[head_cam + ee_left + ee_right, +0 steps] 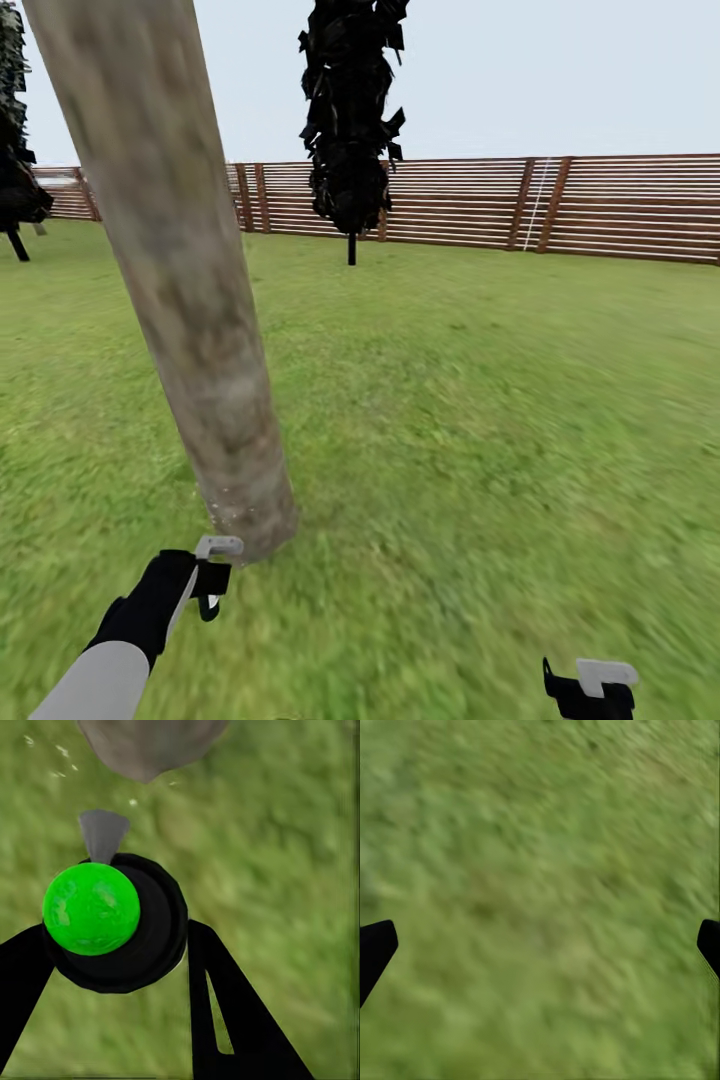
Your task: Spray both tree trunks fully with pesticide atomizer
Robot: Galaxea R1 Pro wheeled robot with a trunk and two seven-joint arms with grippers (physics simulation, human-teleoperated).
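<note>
- The left end effector point(208, 580) sits low at the near left, just short of the tree trunk point(180, 280), and is clenched on the pesticide atomizer point(112, 922); the left wrist view shows the dark bottle with its bright green spot held between the two black fingers point(225, 1005).
- The atomizer's whitish spray head point(103, 832) points toward the foot of the trunk, which shows in that view as a grey mass point(150, 746) with a few pale specks around it.
- The trunk rises up and to the left from the grass point(480, 420), a smooth mottled grey-beige column.
- The right end effector point(590, 690) is at the near right over bare lawn; its fingertips point(375, 949) stand wide apart at the two edges of its wrist view, so it is released and empty.
- A dark ragged tree point(350, 120) stands far off before the brown slat fence point(600, 205).
- Risks, as I judge them: the nozzle is aimed only at the trunk's base, so the upper trunk could stay uncovered unless the arm sweeps upward.
- The end effector is close to the trunk; raising it carelessly could knock bottle against bark and twist the grip.
- The bottle sits off-centre between the fingers, so it may slip.
</note>
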